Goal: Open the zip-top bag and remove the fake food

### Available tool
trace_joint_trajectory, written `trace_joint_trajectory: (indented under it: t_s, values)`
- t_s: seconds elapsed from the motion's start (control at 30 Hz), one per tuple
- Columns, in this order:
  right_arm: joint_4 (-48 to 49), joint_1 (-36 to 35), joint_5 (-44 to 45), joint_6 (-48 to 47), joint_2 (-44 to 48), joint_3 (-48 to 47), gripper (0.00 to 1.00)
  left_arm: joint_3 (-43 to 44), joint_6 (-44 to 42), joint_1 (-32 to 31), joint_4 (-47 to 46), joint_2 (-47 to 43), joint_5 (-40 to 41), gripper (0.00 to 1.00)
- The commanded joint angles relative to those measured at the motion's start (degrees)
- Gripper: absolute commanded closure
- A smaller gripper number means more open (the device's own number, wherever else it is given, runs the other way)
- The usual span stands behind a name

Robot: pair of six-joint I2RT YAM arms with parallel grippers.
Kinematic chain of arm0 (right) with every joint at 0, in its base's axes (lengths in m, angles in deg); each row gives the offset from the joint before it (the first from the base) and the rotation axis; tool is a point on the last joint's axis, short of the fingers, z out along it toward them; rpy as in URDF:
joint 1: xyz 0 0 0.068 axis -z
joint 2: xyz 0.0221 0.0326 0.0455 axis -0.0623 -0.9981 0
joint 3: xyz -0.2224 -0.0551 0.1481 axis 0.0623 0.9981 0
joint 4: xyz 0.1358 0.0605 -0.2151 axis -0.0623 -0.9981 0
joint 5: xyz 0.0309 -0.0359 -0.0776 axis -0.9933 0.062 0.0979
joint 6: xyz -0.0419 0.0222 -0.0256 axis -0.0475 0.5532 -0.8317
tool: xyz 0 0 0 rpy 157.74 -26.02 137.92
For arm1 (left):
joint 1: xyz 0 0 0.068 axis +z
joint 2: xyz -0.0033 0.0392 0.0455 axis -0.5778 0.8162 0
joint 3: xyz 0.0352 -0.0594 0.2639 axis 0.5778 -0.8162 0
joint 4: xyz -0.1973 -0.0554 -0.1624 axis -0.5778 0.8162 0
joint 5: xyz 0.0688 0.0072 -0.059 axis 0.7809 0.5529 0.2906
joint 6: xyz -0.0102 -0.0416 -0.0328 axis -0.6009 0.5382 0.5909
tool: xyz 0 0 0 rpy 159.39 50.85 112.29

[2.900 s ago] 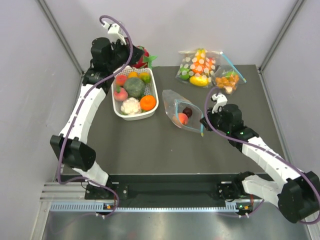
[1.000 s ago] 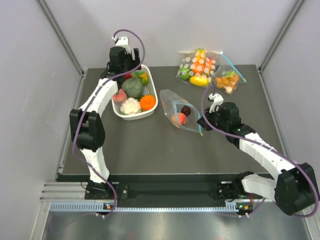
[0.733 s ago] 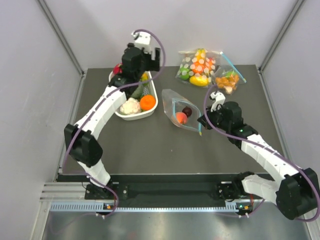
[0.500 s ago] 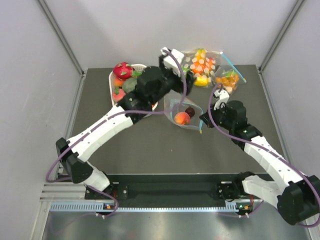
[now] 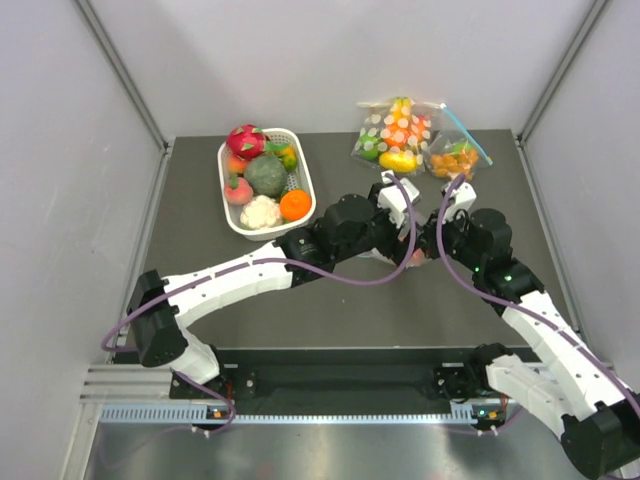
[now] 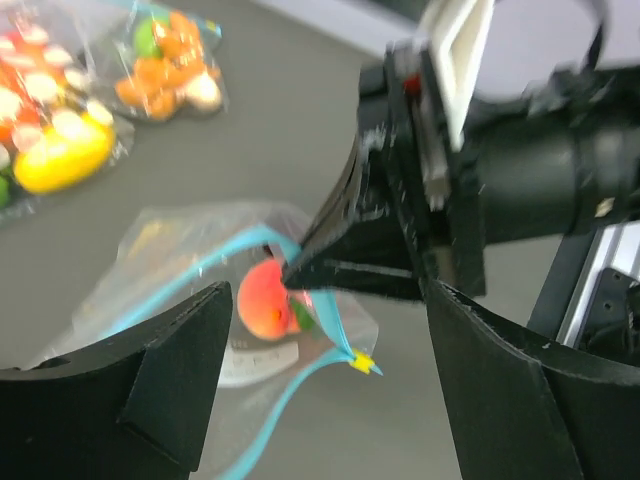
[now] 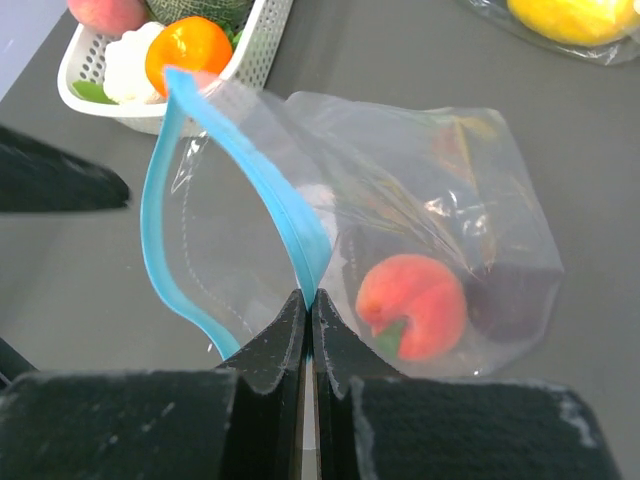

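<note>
The zip-top bag (image 7: 450, 200) lies at mid-table with its mouth gaping, the teal zip strip (image 7: 155, 230) bowed into a loop. My right gripper (image 7: 310, 300) is shut on one side of that strip and holds it up. Inside the bag are an orange-pink peach (image 7: 412, 305) and a dark fruit (image 7: 500, 300) of the fake food. My left gripper (image 6: 330, 380) hangs open just in front of the bag's mouth, its fingers either side of the strip's yellow-tipped end, with the peach (image 6: 268, 298) beyond. In the top view the left arm covers most of the bag.
A white basket (image 5: 303, 170) at the back left holds a pink-red dragon fruit (image 5: 246, 141), a green melon, a cauliflower and an orange. A polka-dot bag (image 5: 395, 130) and a small bag of orange pieces (image 5: 455, 160) lie at the back right.
My left arm has swung from the basket across to the bag, and the dragon fruit now lies in the basket. The right gripper has kept its hold on the zip strip.
</note>
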Motion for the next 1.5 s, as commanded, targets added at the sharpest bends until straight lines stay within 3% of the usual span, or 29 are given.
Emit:
trace_joint_trajectory:
  t_s: [0.0, 0.27, 0.5, 0.83, 0.97, 1.13, 1.47]
  values:
    - [0.04, 0.69, 1.22, -0.26, 1.38, -1.68, 1.00, -2.75, 1.98, -0.58, -6.04, -2.02, 1.75, 0.17]
    - [-0.57, 0.69, 0.60, -0.08, 2.87, 0.08, 1.00, -7.14, -0.56, -0.32, -7.79, -1.94, 10.45, 0.21]
    - [-1.28, 0.61, -0.27, -0.17, 2.44, 0.87, 1.00, -9.96, 0.75, 3.29, -10.07, -0.10, 8.53, 0.34]
    - [1.53, 0.69, -3.09, 1.41, 0.59, 5.18, 1.00, -7.68, 2.16, 3.99, -14.21, 11.24, 6.08, 0.37]
    - [1.80, 0.69, -3.09, 1.24, 0.41, 5.27, 1.00, -7.06, 2.77, 3.99, -15.09, 14.14, 5.36, 0.35]
    - [3.20, 0.69, -3.18, 1.50, -0.55, 4.92, 1.00, -6.01, 2.86, 4.17, -16.32, 17.57, 5.02, 0.19]
    - [3.20, 0.61, -2.92, 1.50, -1.78, 4.04, 1.00, -2.23, 5.85, 6.71, -21.15, 25.03, 0.98, 0.13]
